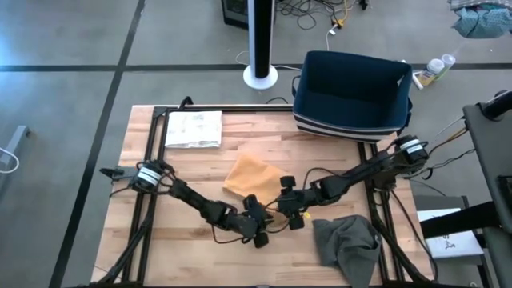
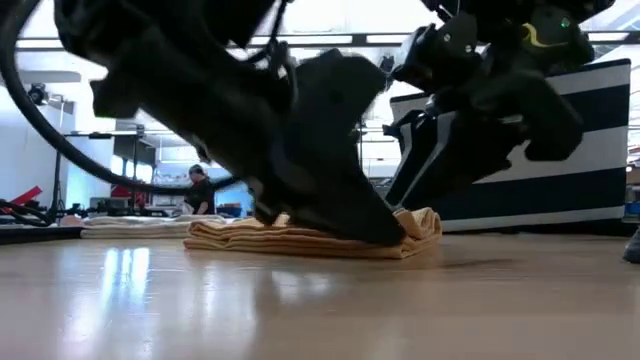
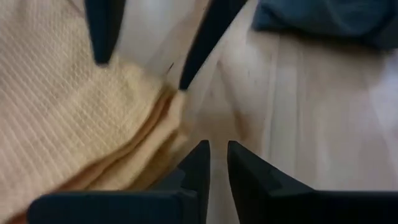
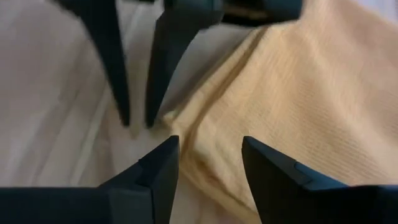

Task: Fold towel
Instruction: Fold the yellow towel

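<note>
The orange towel (image 1: 252, 178) lies folded in several layers on the wooden table (image 1: 200, 240), near its middle. Both grippers meet at the towel's near right corner (image 4: 186, 124). My right gripper (image 4: 210, 149) is open, one finger on each side of that corner. My left gripper (image 3: 217, 155) points at the same corner from the table's left. Its fingers are shut to a narrow slit with nothing in it, over bare wood beside the towel's edge (image 3: 168, 118). In the low view the left arm (image 2: 300, 130) covers part of the towel (image 2: 415, 228). My right gripper comes at the towel's near right corner (image 4: 205, 134) slanting down from the table's right side, and the corner lies on the table between its open fingers. I cannot tell whether the fingers touch the cloth.
A crumpled grey towel (image 1: 348, 244) lies at the near right of the table. A folded white towel (image 1: 192, 128) lies at the far left. A dark blue basket (image 1: 352, 94) stands at the far right edge. Bare wood shows at the near left.
</note>
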Controlling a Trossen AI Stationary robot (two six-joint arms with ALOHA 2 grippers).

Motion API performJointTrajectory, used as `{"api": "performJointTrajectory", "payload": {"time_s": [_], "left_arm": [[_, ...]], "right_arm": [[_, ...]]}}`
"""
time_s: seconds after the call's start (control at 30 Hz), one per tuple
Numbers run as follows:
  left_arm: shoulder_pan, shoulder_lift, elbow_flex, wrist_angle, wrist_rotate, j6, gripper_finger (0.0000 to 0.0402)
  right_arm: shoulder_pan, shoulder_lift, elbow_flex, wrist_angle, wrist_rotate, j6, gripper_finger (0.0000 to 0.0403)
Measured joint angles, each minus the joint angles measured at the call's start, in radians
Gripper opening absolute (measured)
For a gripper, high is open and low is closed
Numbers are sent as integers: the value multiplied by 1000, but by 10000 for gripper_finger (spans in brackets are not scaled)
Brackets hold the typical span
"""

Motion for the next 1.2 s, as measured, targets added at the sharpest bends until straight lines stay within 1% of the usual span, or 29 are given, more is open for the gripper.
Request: {"api": "performJointTrajectory", "payload": {"time_s": [0.1, 0.33, 0.53, 0.7, 0.87, 1.07, 1.2], "left_arm": [[0, 36, 21, 5, -17, -25, 46], [0, 44, 23, 7, -19, -54, 48], [0, 43, 13, 7, -9, -69, 42], [0, 42, 8, 5, -3, -72, 43], [1, 42, 3, 2, 3, -72, 47], [2, 42, 1, 1, 3, -72, 42], [3, 20, 2, -66, 26, -82, 42]], "right_arm": [[-7, 40, -2, 2, 0, 1, 166], [-7, 100, 0, 41, 1, 20, 152], [-7, 91, 0, 32, 2, 20, 139], [-7, 71, -1, 21, 0, 37, 120], [-12, 59, 0, 17, -1, 44, 92], [-25, 57, 0, 16, -1, 60, 37], [-27, 52, 0, 14, -1, 70, 8]]}}
